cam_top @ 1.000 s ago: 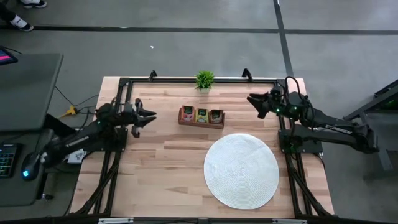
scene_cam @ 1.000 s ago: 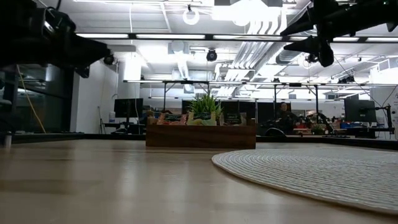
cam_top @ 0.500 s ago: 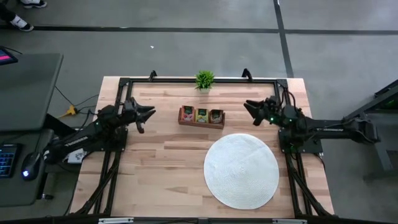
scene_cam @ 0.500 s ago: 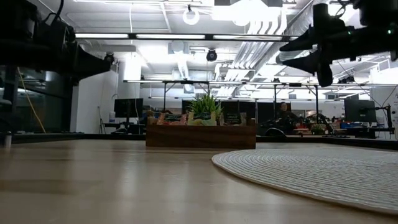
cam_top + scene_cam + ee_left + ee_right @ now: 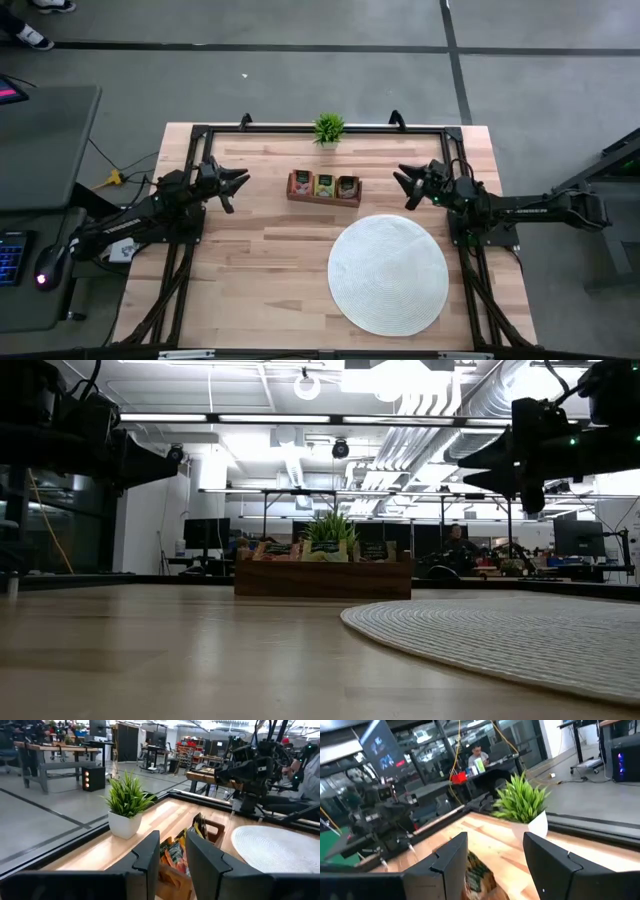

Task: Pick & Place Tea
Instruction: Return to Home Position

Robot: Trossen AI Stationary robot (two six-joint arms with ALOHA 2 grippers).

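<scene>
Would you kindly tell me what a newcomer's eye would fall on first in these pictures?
The large round white mat fills much of the right half of the wooden table. Beyond it, a wooden organizer holds tea packets in all three sections, with a small potted plant at the far edge. The left gripper and right gripper hover open and empty on either side of the organizer.
</scene>
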